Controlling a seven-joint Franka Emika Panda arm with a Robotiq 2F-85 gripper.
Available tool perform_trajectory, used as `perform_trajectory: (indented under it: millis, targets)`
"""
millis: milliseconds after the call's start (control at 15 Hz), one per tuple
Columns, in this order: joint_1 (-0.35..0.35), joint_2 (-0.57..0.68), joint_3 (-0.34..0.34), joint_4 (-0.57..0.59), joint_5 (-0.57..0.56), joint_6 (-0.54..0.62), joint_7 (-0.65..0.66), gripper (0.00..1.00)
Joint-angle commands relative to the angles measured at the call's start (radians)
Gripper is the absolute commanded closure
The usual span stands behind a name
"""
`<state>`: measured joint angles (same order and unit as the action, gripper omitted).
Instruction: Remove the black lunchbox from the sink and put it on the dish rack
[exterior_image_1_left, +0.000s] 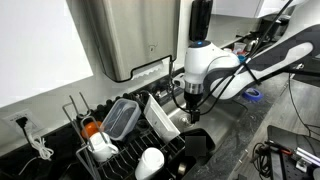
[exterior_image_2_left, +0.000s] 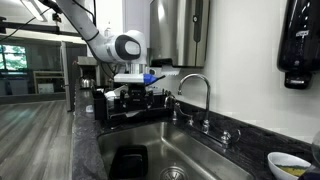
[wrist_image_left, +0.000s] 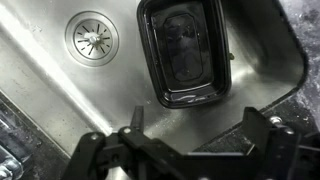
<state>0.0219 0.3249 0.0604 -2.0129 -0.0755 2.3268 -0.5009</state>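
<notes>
The black lunchbox (wrist_image_left: 183, 50) sits in the sink (wrist_image_left: 60, 100) beside the drain (wrist_image_left: 92, 33); the gripper (wrist_image_left: 192, 130) hangs above, fingers (wrist_image_left: 135, 125) spread and empty. A misaligned descent could strike its rim, or the glossy wall could slip free

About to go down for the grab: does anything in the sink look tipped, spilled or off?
Nothing alarming. The black lunchbox sits upright, open side up, on the sink floor beside the drain. It appears turned only slightly askew to the basin walls. No spill or damage visible.
</notes>
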Motion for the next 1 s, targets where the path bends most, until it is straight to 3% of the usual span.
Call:
perform_trajectory:
  millis: [0,400,933]
  targets:
    - [-0.032,0.097,0.018,0.036,-0.013,0.07,-0.066,0.0]
    - [-0.038,0.179,0.006,0.039,-0.052,0.118,-0.042,0.0]
    - [-0.04,0.176,0.014,0.031,-0.059,0.116,-0.042,0.0]
